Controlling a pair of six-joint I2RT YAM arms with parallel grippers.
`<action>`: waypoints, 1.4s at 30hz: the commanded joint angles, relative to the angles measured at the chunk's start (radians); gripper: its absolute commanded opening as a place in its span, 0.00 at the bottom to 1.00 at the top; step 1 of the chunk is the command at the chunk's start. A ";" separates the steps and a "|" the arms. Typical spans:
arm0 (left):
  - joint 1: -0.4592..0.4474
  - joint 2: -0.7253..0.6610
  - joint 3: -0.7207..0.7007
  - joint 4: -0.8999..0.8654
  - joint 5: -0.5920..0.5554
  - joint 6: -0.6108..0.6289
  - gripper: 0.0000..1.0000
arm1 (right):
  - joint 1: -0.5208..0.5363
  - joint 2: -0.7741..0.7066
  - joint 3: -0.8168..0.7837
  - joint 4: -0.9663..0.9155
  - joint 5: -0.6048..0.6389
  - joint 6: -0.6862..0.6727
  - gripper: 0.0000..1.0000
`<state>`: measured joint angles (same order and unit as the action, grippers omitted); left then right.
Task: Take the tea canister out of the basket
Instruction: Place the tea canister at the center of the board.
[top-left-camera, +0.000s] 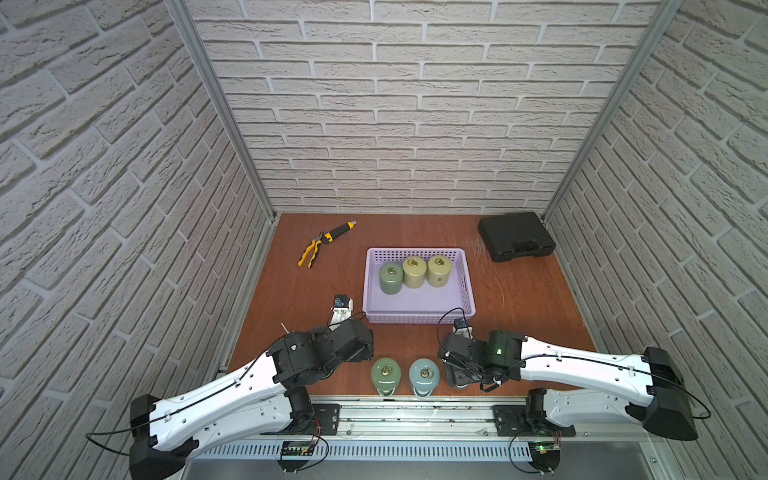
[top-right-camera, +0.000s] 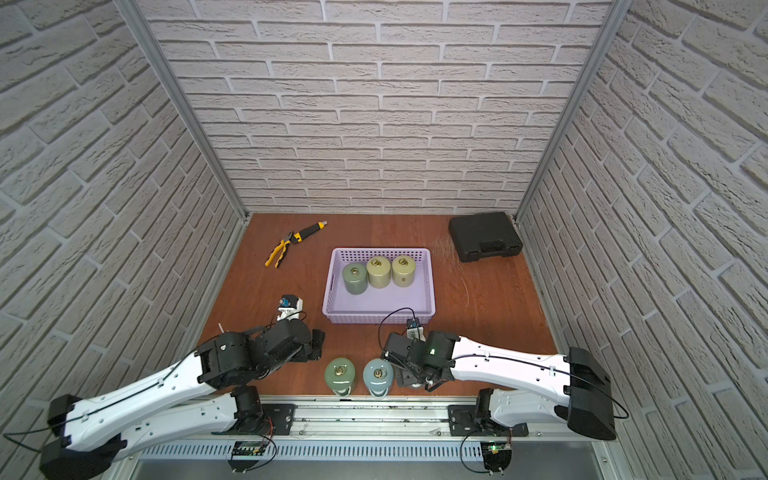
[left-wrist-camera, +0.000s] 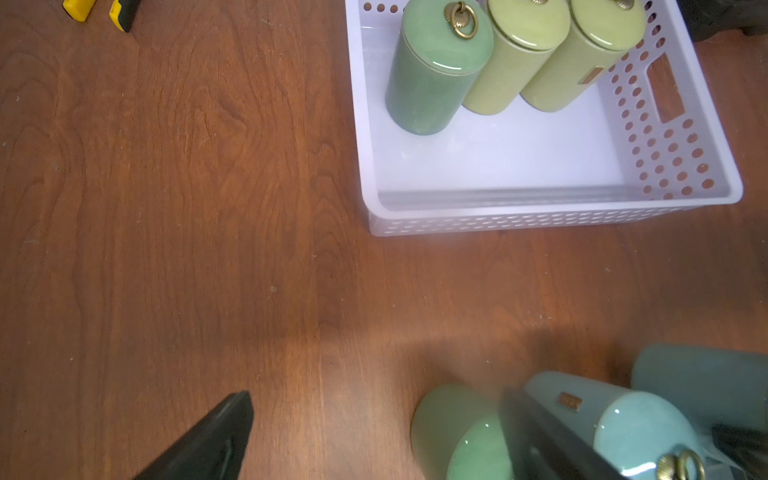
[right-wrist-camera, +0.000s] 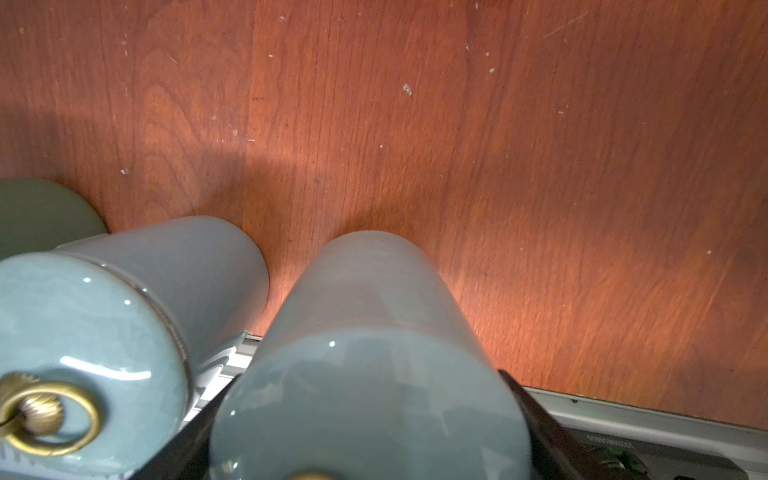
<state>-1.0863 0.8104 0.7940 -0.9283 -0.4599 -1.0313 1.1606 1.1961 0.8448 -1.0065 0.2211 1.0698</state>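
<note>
The right gripper (right-wrist-camera: 365, 419) has a blue can (right-wrist-camera: 374, 316) between its jaws. The jaws press on both sides of it. This can is out of the basket (top-left-camera: 419, 319). It stands upright by the front edge of the table (top-left-camera: 299, 291), just beside the other blue can (right-wrist-camera: 124, 299). A green can (top-left-camera: 386, 372) is next in the row. I cannot tell if the blue can's bottom touches the table or is just above it. In both top views the arm hides it.

The left gripper (left-wrist-camera: 378, 399) is wide open and holds nothing. It hangs near the green can.

The basket has three cans (top-left-camera: 414, 272) in it, close together at the back.

I think the step now is putting the blue can down in the row. Next the right jaws need to let go and lift away gently, so they do not bump the other blue can. If more cans must come out, an arm can then reach into the basket.
</note>
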 joint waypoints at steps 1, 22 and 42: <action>0.007 -0.011 -0.012 -0.015 0.006 0.014 0.98 | 0.022 -0.024 -0.004 0.035 0.042 0.047 0.49; 0.006 -0.022 -0.013 -0.031 0.011 0.010 0.98 | 0.053 -0.007 -0.057 0.083 0.028 0.089 0.49; 0.007 -0.018 -0.019 -0.023 0.016 0.007 0.98 | 0.073 -0.007 -0.090 0.091 0.018 0.119 0.54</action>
<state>-1.0863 0.7967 0.7933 -0.9440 -0.4438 -1.0283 1.2217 1.1988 0.7570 -0.9298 0.2192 1.1717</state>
